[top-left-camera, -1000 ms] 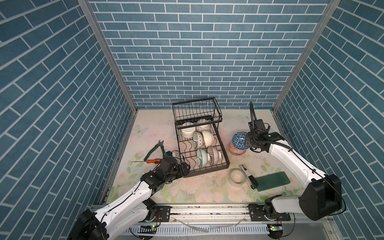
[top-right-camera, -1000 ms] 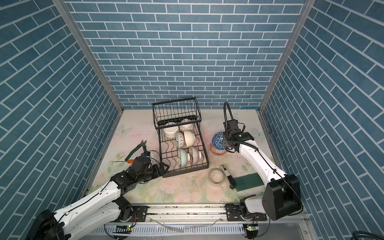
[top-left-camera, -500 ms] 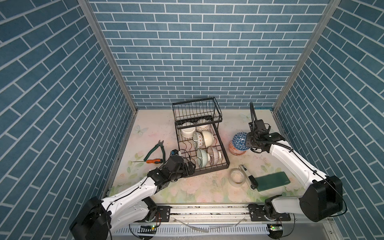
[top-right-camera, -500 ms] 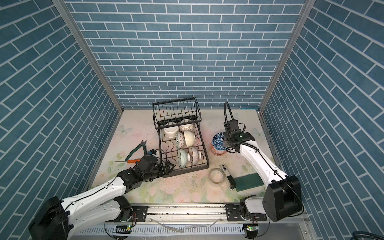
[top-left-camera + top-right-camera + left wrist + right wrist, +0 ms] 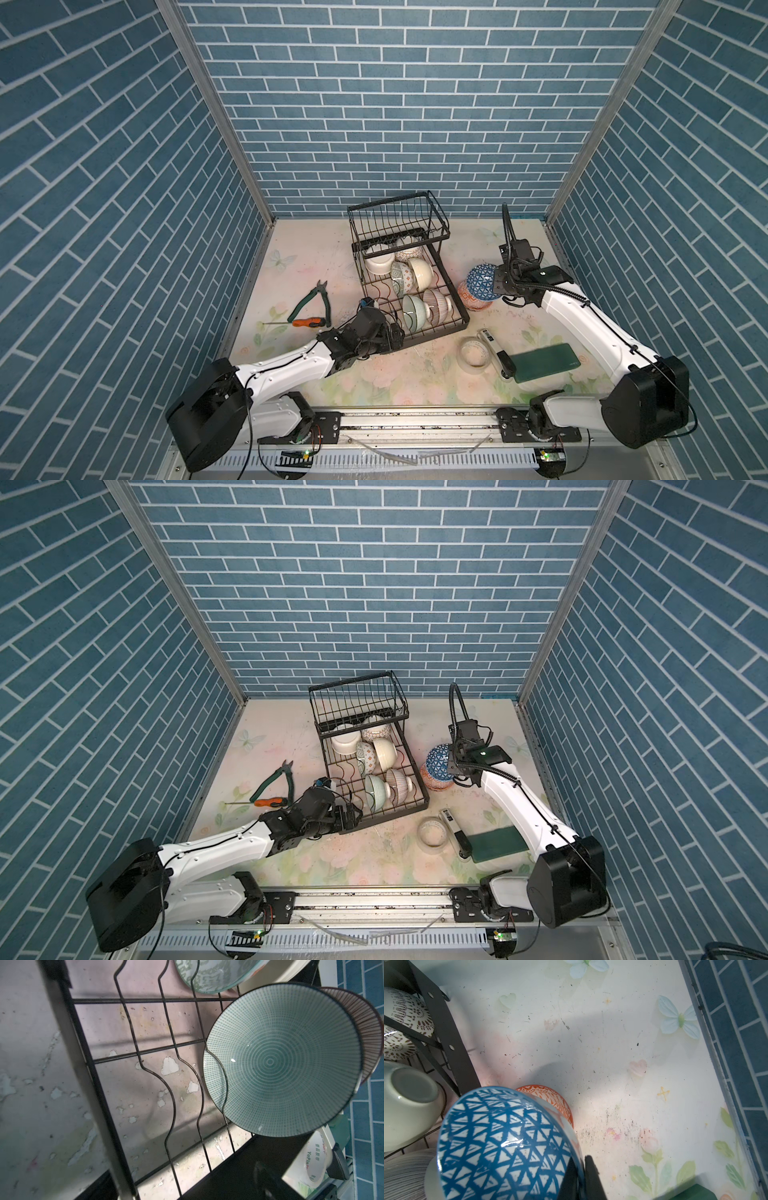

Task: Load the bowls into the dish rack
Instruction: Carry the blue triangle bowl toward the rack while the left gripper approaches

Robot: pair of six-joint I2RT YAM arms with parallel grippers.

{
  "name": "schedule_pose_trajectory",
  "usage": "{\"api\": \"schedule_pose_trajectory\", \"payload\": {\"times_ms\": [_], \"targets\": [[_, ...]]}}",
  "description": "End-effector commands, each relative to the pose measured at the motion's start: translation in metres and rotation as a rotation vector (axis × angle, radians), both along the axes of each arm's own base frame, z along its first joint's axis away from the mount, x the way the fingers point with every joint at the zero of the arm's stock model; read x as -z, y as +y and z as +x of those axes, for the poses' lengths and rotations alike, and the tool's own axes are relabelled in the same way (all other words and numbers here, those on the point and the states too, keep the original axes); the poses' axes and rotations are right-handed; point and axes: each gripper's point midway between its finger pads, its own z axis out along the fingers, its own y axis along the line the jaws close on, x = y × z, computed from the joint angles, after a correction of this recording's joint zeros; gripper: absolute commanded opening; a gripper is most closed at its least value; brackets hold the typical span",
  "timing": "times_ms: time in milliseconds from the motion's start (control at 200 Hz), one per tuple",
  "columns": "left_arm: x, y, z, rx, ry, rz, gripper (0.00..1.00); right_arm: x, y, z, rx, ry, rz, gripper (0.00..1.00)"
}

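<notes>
We have the right claw pinched tight on the rim of the blue triangle-patterned bowl, one finger inside and one outside, so the bowl hangs tipped on edge. We judge that the tilt suits the curved wire dividers of the dish rack, where the loaded bowls already stand on edge. The blue bowl is just right of the rack, over an orange patterned bowl that sits on the table. We cannot tell whether the two touch.

Our left claw lies low at the rack's near left corner, jaws spread wide and gripping nothing. It is pushing the rack, which has shifted to the right. Its camera looks across bare divider slots toward the pale green bowl, which leans against a brown-striped bowl. Those slots give us room for the blue bowl.
</notes>
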Motion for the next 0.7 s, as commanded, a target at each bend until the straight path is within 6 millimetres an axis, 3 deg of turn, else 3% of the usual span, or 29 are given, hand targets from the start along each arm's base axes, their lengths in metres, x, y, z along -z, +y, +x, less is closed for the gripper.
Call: {"api": "schedule_pose_trajectory", "payload": {"times_ms": [0,235,525,695], "targets": [[-0.032,-0.032,0.011,0.056,-0.072,-0.118,1.0,-0.005,-0.008,-0.006,0.015,-0.018,-0.028,0.0],[-0.034,-0.031,0.011,0.062,-0.087,-0.104,1.0,-0.011,-0.008,-0.009,0.01,-0.029,-0.054,0.0],[-0.056,-0.004,0.015,0.019,-0.17,-0.022,1.0,-0.038,0.009,-0.009,-0.035,-0.084,-0.165,0.0],[-0.064,0.018,0.018,-0.026,-0.196,0.002,1.0,-0.057,0.031,-0.009,-0.092,-0.129,-0.189,0.0]]}}
